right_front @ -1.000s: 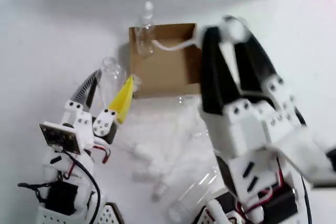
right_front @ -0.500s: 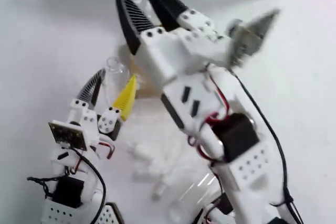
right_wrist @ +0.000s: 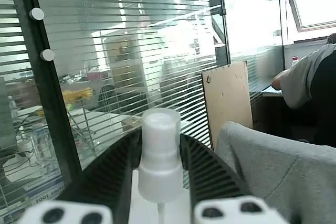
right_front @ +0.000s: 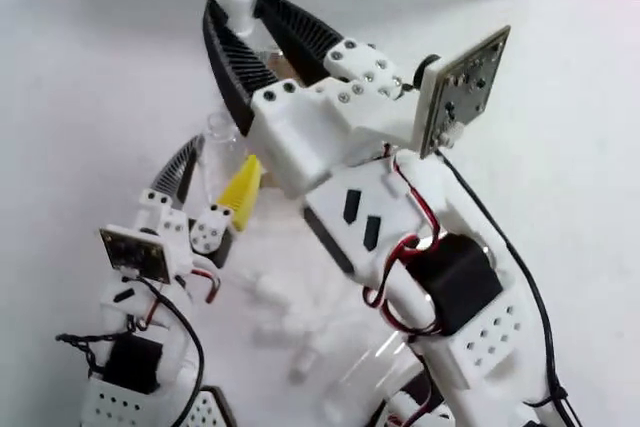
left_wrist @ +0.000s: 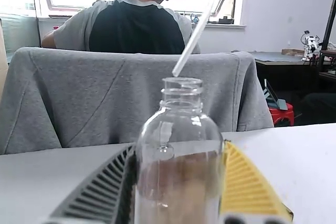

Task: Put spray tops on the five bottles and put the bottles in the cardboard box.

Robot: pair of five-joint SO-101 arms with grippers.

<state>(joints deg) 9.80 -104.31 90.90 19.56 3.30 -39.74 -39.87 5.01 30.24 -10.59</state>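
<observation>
Readable text: little is coming through clearly in any view.
Window strip point(right_wrist: 50, 199): a short line of print is running along the foot of the glass in the right wrist view, and it is small but seems to read "FOOT SWITCH".
</observation>
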